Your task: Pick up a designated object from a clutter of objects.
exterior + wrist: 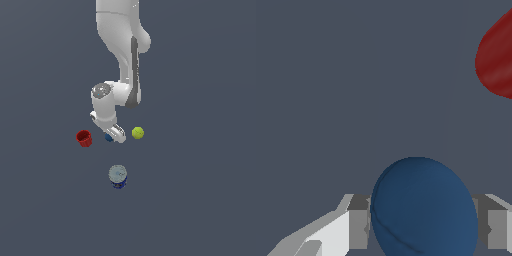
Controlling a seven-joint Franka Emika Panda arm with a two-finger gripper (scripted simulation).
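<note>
Filling the near part of the wrist view, the dark blue ball (pixel 423 207) sits between the two grey fingers (pixel 358 227) of the gripper (pixel 426 225), one finger on each side of it. Both fingers appear to meet the ball's sides, so the gripper looks closed on the ball at a narrow setting about the ball's own width, though whether the pads truly press it cannot be told. In the exterior view the ball (pixel 108 137) shows only as a small blue patch beside the white gripper (pixel 116 134), low against the grey table (pixel 200 200); whether it rests on the table or is just clear of it cannot be told.

Outward from there, the red ribbed cup (pixel 84 138) stands near the ball on the exterior view's left, apart from it, and its red side also edges into the wrist view (pixel 498 57). On the exterior view's right, the yellow-green ball (pixel 138 132) lies just beyond the gripper, not touching it. Well apart and nearer the exterior camera, the blue can with the silvery top (pixel 118 176) stands upright on its own
</note>
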